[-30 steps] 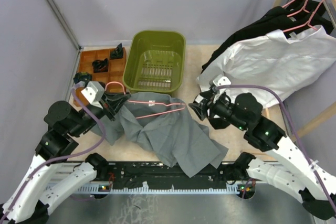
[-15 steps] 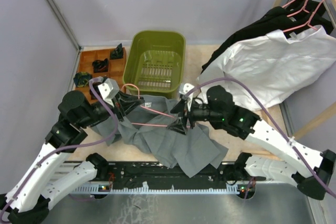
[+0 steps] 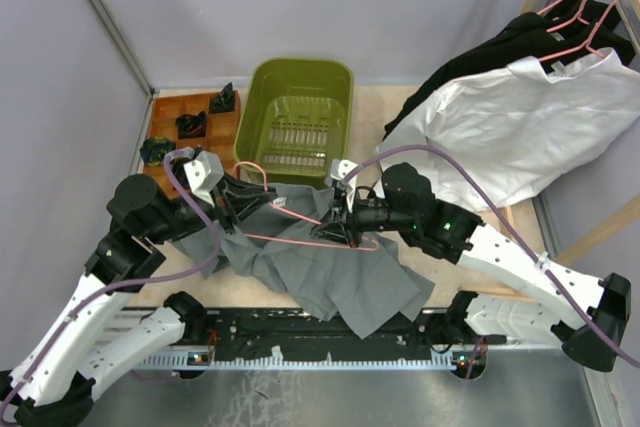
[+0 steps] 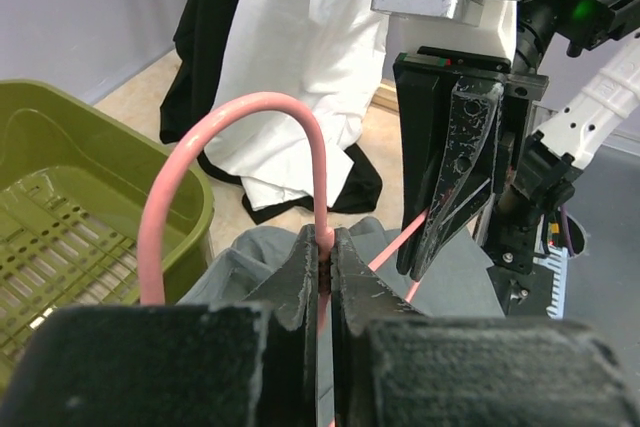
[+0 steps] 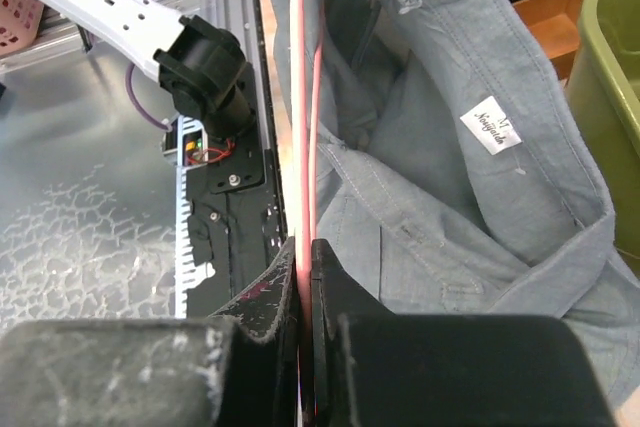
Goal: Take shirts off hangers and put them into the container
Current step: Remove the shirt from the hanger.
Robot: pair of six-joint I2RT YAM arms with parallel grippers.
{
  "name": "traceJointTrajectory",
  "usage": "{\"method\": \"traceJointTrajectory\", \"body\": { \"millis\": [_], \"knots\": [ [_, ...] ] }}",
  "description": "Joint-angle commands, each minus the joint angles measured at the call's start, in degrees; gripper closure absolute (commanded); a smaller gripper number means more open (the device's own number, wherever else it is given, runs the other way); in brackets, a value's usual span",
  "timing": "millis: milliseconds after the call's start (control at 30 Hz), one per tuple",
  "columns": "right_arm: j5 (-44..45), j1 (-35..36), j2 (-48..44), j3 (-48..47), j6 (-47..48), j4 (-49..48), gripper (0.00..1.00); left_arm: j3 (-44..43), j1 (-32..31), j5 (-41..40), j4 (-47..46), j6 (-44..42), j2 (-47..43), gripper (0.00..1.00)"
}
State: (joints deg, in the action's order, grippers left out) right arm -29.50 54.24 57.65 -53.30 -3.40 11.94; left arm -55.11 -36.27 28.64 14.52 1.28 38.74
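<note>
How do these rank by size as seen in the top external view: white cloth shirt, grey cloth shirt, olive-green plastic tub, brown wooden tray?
1-2. White cloth shirt and grey cloth shirt: look alike; the white hangs, perhaps nearer the camera, so unranked.
3. Olive-green rectangular plastic tub.
4. Brown wooden compartment tray.

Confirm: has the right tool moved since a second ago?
Yes. The right tool swung left, from beside the white shirt to just in front of the tub, now shut on the hanger.
</note>
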Motion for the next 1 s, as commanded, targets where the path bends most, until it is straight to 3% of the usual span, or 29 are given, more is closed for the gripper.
{"method": "traceJointTrajectory", "body": {
  "millis": [0,33,67,233,433,667,867,967],
  "knots": [
    [3.1,0.1,-2.9,-0.5,-1.6,-2.1,1.00,-0.1,0.1,-6.0,-1.7,0.9,-1.8,0.87],
    [3.7,0.1,-3.3,-0.5,-1.8,-1.4,1.00,0.0,0.0,-7.5,-1.6,1.5,-2.0,0.67],
    [4.5,0.1,-3.6,-0.6,-2.3,-0.4,1.00,0.0,0.1,-8.6,-1.6,1.9,-2.2,0.52],
    [8.4,0.1,-5.5,-1.0,-4.5,4.2,1.00,-0.1,0.1,-10.9,-1.4,2.0,-2.4,0.34],
    [16.2,0.0,-8.9,-2.2,-6.3,9.8,1.00,1.0,0.1,-15.2,-1.6,2.8,-4.4,0.26],
    [23.3,0.0,-13.7,-5.3,-8.5,15.2,1.00,2.9,0.1,-20.3,-4.0,4.6,-7.0,0.24],
    [27.9,0.0,-18.2,-5.0,-10.9,11.8,1.00,5.3,0.1,-21.5,-8.5,8.0,-8.7,0.24],
    [36.2,0.1,-18.5,-5.0,-15.9,9.0,1.00,6.1,0.1,-18.1,-10.4,8.7,-8.1,0.25]
  ]
}}
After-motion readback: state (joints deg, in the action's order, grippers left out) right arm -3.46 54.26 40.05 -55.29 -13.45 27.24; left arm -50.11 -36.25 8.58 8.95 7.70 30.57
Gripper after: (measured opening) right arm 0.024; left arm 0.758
